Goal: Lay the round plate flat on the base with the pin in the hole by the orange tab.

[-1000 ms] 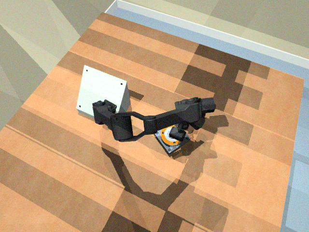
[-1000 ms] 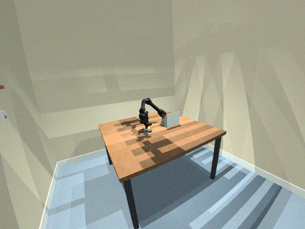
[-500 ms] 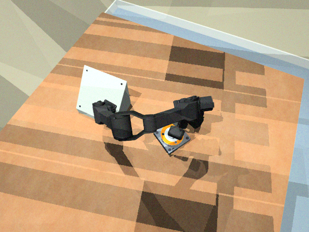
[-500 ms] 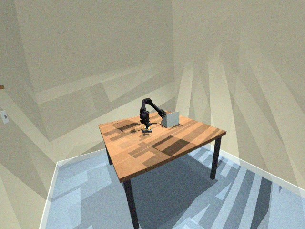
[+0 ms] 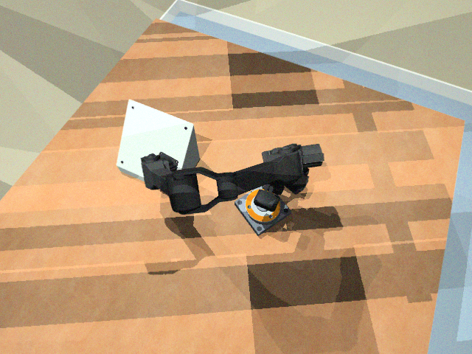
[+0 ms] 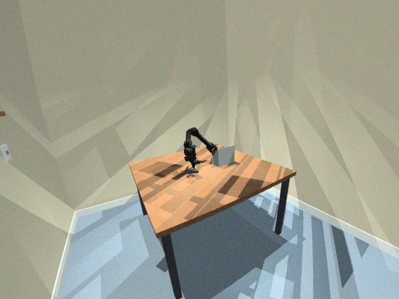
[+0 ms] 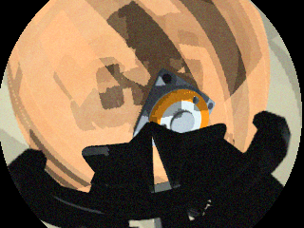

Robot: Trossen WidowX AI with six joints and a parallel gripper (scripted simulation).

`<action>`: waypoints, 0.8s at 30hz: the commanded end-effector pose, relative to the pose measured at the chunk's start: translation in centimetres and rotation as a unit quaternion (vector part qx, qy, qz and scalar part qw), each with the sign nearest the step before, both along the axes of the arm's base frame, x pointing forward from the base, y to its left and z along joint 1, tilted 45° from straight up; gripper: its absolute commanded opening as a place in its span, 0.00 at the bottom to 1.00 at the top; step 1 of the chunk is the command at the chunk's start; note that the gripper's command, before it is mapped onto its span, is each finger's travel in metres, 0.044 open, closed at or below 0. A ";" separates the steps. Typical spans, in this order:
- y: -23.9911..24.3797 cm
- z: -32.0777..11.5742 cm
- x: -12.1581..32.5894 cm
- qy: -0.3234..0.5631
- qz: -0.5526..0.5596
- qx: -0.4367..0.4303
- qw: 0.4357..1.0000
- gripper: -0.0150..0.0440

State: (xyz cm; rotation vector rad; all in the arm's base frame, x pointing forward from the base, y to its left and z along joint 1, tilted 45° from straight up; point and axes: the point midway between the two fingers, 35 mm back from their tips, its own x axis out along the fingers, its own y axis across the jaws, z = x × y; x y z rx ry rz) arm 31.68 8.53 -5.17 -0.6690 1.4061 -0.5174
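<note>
Hand: the black hand (image 5: pixel 265 198) hangs over the middle of the round plate, fingers pressed together with nothing between them; in the wrist view the hand (image 7: pixel 154 152) shows only a thin sliver of light between the two dark fingers.
Contact: from the pictures I cannot tell whether the fingertips touch the plate or stop just above it.
Plate: the round plate (image 5: pixel 251 211) shows as an orange ring around a pale grey centre; in the wrist view the round plate (image 7: pixel 166 106) lies just beyond the fingertips.
Post: the pale round centre of the plate (image 7: pixel 181 120) may be the post; the detail is too coarse to be sure.
Tab, hole and pin: too small or hidden under the hand; I cannot tell whether the plate lies flat or tilted.
Base: the grey square base (image 5: pixel 262 225) carries the plate, with dark dots near its visible corners; its near corner points down the table in the top view.
Arm: the black arm (image 5: pixel 228 178) runs from its shoulder beside the white block across to the wrist above the base; in the exterior view the arm (image 6: pixel 196 135) arches up and drops steeply to the base.
White block: a white wedge-shaped block (image 5: pixel 152 133) stands behind the arm's shoulder, well apart from the base.
Table: the wooden table (image 5: pixel 114 266) is banded with light and dark shadow patches; the table (image 6: pixel 206 193) stands on dark legs over a blue floor (image 6: pixel 225 263).
</note>
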 end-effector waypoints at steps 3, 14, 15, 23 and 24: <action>-0.3 -0.2 -0.8 0.007 -0.006 -0.001 1.000 0.25; -0.4 -0.2 -1.6 0.007 -0.006 -0.001 1.000 0.25; -0.4 -0.2 -1.6 0.007 -0.006 -0.001 1.000 0.25; -0.5 -0.1 -2.2 0.007 -0.006 -0.001 1.000 0.25; -0.5 -0.1 -2.3 0.007 -0.006 -0.001 1.000 0.25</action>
